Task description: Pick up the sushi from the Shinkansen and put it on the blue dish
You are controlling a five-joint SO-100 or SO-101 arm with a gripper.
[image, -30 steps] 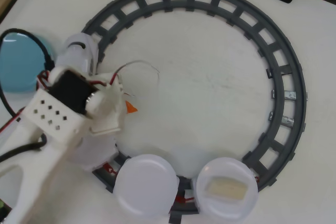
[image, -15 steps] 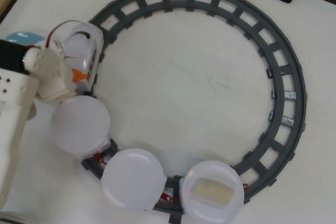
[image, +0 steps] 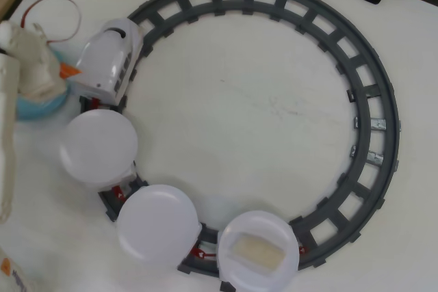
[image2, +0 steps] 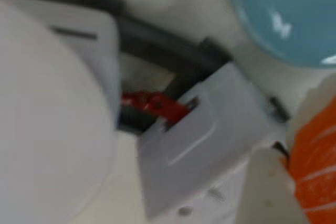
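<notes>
Overhead view had the sushi (image: 68, 70) at the left edge of the frame, clamped in the gripper (image: 63, 72) right above the blue dish (image: 34, 105), just beside the Shinkansen (image: 108, 59) nose car. Wrist view showed the orange striped piece at lower right, the dish at upper right, and a white plate (image2: 47, 129) filling the left.

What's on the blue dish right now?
In the overhead view the arm covers most of the blue dish, so its surface is hidden. The sushi shows in the gripper beside the Shinkansen, apparently not set down.
</notes>
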